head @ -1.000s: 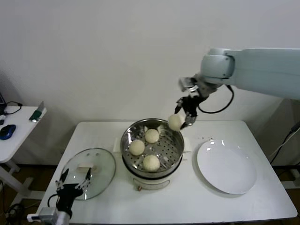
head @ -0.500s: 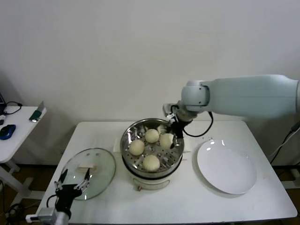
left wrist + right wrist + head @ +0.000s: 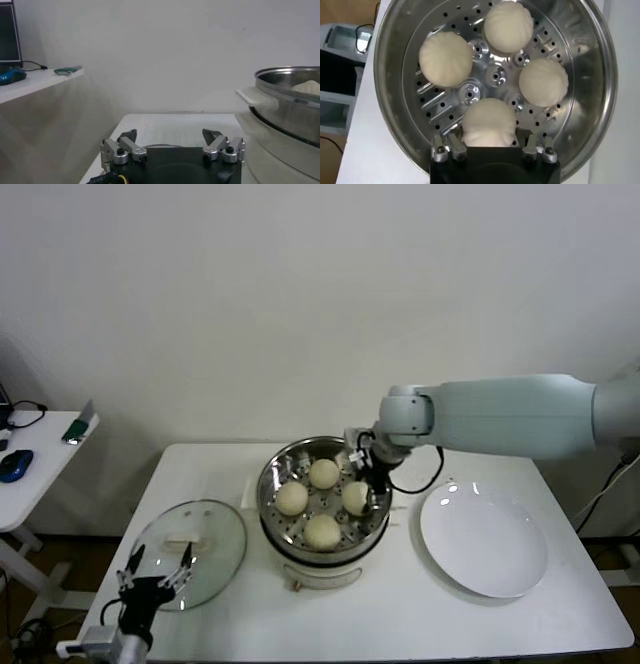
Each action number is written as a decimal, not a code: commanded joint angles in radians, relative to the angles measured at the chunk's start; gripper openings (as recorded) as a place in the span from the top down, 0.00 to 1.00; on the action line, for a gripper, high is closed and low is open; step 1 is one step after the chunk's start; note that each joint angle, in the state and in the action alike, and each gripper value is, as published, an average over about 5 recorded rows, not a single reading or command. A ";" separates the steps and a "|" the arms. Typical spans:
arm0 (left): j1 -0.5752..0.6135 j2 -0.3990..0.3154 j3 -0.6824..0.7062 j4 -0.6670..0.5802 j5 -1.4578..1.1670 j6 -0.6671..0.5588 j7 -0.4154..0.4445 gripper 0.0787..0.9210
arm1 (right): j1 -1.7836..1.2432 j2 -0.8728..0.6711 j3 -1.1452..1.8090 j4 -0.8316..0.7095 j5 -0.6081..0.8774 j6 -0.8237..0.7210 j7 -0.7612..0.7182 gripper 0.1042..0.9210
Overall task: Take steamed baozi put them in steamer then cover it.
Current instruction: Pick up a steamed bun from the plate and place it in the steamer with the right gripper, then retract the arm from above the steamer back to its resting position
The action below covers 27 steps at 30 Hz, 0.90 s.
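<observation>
The steamer (image 3: 270,502) stands mid-table on its cream pot base, and four steamed baozi lie on its perforated floor. My right gripper (image 3: 370,484) reaches down inside the right side of the basket. It is shut on one baozi (image 3: 489,120), which rests on the floor with dented sides, fingers tight at both flanks. The other three baozi (image 3: 445,58) (image 3: 508,26) (image 3: 543,82) lie free around the centre. The glass cover (image 3: 205,536) lies flat at the table's front left. My left gripper (image 3: 158,562) hangs open over the cover's near edge, holding nothing.
An empty white plate (image 3: 483,539) lies to the right of the steamer. A side table (image 3: 35,459) with a blue mouse stands at the far left. The wall is close behind the table. In the left wrist view the steamer's rim (image 3: 287,75) and pot handle show alongside.
My right arm swung in from above and right of the steamer and lowered the baozi onto the basket floor. The left arm has not moved.
</observation>
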 commanded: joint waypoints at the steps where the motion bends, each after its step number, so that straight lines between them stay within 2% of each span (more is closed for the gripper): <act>1: 0.000 0.000 0.001 0.002 -0.001 -0.001 0.000 0.12 | -0.036 0.010 0.009 -0.020 -0.020 -0.009 0.018 0.25; 9: 0.000 -0.003 -0.001 -0.005 0.000 0.002 0.000 0.12 | 0.045 -0.016 0.020 -0.018 -0.003 0.056 -0.050 0.13; 17: -0.002 0.000 0.004 -0.018 -0.013 0.025 -0.005 0.12 | 0.130 -0.165 0.140 0.007 0.042 0.102 -0.101 0.12; 22: -0.001 0.008 0.002 -0.018 -0.016 0.027 -0.009 0.12 | 0.066 -0.340 0.308 0.044 0.069 0.076 -0.017 0.12; 27: -0.004 0.020 0.009 -0.004 0.006 0.020 -0.009 0.12 | -0.133 -0.530 0.582 0.081 0.062 0.062 0.123 0.12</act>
